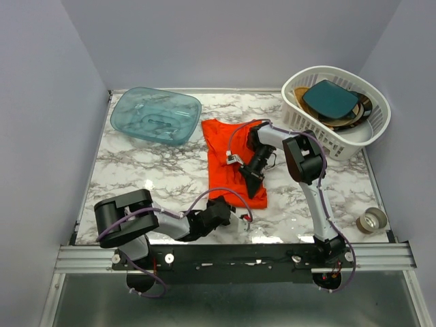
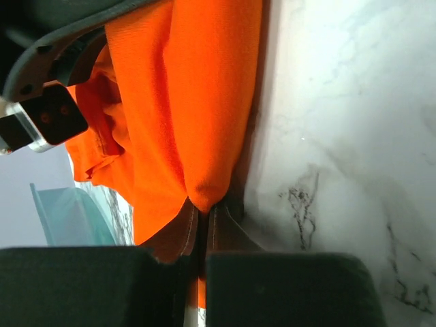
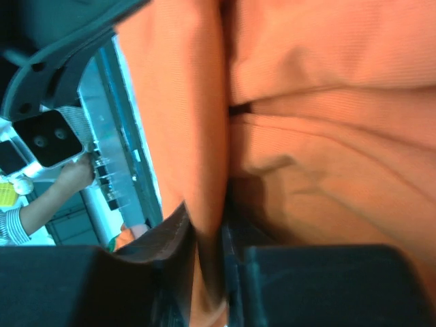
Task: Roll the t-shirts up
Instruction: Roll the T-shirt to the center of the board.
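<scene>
Currently: marble counter [image 1: 136, 170] carries the whole setup. The t-shirt [image 1: 219, 153], red-orange, lies folded into a narrow strip near the middle of the counter. It runs from beside the teal tub [image 1: 155, 116] down toward the near edge. The white basket [image 1: 334, 143] with dishes stands well apart at the far right, and the tape roll [image 1: 372, 219] sits at the right edge. Neither is involved. The right claw [image 3: 208, 231] sits low on the strip, its jaws slightly apart and opening around a fold of cloth that runs down between them. The left claw [image 2: 203, 218] is at the near end, its jaws nearly closed and pinching a gathered point of the shirt against the counter. Judgement: only one end of the near hem is taken up, so the roll is at its start. Risks from here: the fabric is thin and slack, so a small pinch may hold only the top layer and leave the rest flat. If the two claws pull unevenly, the roll would skew or the folded sides would spill open. A shallow bite could also slip free under tension.
</scene>
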